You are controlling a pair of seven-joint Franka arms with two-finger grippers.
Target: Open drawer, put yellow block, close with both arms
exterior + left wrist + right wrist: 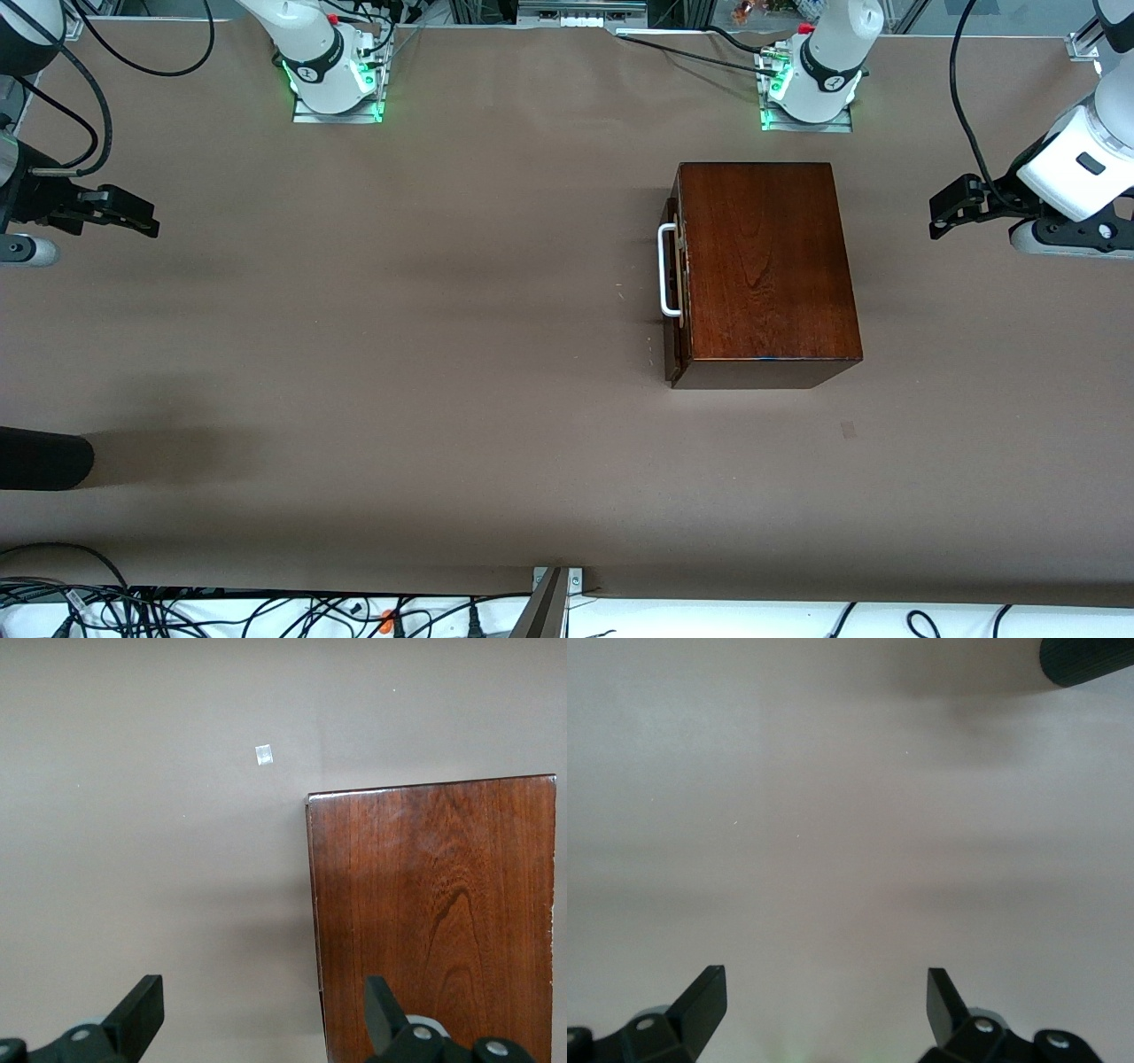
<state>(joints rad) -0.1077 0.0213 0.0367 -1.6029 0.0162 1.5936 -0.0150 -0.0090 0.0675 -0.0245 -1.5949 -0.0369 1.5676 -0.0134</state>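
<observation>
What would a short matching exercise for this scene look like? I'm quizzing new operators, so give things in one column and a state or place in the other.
Things:
1. drawer
2. left gripper
3. right gripper
4. wooden box

States or places:
A. open, up at the right arm's end of the table
B. shut, white handle facing the right arm's end
C. standing on the table toward the left arm's end
D. open, up beside the box at the left arm's end

Pairs: 1-B, 2-D, 3-A, 4-C

The front camera looks down from high on the whole worktop (pixel 354 354). Each wrist camera faces downward; the left one shares the box (pixel 766 266) (pixel 434 921).
</observation>
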